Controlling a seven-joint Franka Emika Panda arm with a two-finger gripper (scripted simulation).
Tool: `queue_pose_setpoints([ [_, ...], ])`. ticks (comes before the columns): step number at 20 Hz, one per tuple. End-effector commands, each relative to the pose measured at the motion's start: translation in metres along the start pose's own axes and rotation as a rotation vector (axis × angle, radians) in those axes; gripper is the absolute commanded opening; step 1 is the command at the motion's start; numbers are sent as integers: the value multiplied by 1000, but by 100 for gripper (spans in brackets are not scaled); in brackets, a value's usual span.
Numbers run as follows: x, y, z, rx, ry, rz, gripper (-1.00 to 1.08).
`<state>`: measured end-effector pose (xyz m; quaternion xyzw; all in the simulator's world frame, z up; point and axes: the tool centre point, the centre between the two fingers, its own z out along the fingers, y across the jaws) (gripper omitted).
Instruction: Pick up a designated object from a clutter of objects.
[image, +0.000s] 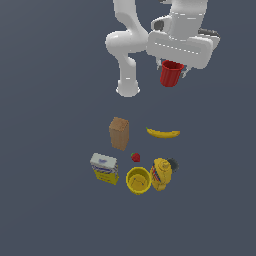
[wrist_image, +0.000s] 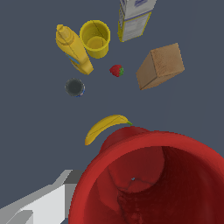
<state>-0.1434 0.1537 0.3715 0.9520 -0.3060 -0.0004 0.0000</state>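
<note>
Red cup (image: 171, 73) hangs high above the floor, gripped at its rim by the gripper (image: 173, 63), whose fingers are closed on it; only one finger (wrist_image: 41, 203) shows beside the cup in the wrist view, so how deep the hold goes cannot be told. The cup is upright, mouth up, well clear of everything below.

Across the exterior view from left to right, the clutter sits on the floor: the blue-white-yellow box (image: 104, 168), the brown box (image: 119, 133), the yellow cup (image: 138, 180) with the strawberry (image: 135, 157) just behind it, the mustard (image: 161, 174), a small dark can (image: 173, 164) near it, and the banana (image: 163, 133).

The likely risk is slip: a rim pinch on a tapered, ribbed wall gives little contact, and a quick swing or jolt could tilt the cup or shake it loose. Falling, it would probably land near the banana and scatter the pile.
</note>
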Motion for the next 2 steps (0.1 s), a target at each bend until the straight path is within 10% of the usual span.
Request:
queue_pose_setpoints([
  [1, 0, 0, -3, 1, 0, 0, -100],
  [2, 0, 0, -3, 1, 0, 0, -100],
])
